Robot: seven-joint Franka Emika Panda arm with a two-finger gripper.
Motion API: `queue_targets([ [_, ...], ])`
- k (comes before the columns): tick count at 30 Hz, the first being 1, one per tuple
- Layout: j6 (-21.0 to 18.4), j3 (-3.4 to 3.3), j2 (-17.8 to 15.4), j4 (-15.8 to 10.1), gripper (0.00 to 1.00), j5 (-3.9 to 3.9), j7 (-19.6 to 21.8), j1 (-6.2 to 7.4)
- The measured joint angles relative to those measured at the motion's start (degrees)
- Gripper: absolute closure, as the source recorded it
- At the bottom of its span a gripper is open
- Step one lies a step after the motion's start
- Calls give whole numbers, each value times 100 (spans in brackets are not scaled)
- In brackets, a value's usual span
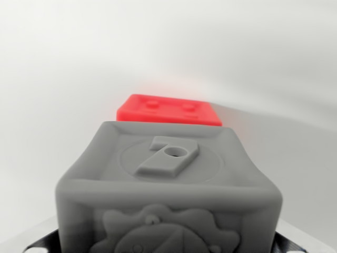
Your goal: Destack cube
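A: Nearest the lens in the wrist view, what fills the bottom?

B: A grey cube [168, 184], matte and rubbery-looking, with rounded edges. Its top face carries a raised numeral 7 inside a shallow embossed ring, and a small round hole sits in the numeral's upper bar. The face turned to the camera shows a relief figure with a scalloped outline, cut off by the lower edge.

A: And beyond it?

B: At twelve o'clock from the grey cube, a red cube [167, 109], the same soft matte look, brighter. Only its top face and a thin strip of its side show; the top has low raised bumps. Whether it touches the grey one or lies lower and behind, I cannot tell.

A: The surroundings?

B: A plain white surface [63, 63], smooth, lightly shadowed toward two o'clock.

A: The gripper?

B: Only dark slivers at five and seven o'clock, beside the grey cube's lower corners, possibly its parts. How far the fingers are spread, or whether they grasp the cube, cannot be told. The grey cube sits centred, right up against the camera.
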Motion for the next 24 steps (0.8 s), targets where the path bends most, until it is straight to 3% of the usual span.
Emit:
queue_targets([
  [10,-313,-101,-376,-34,100,-222,159,58],
  [22,-758,-151,-866,-40,100,-513,366,60],
  [24,-798,-152,-927,-43,100,-533,399,61],
])
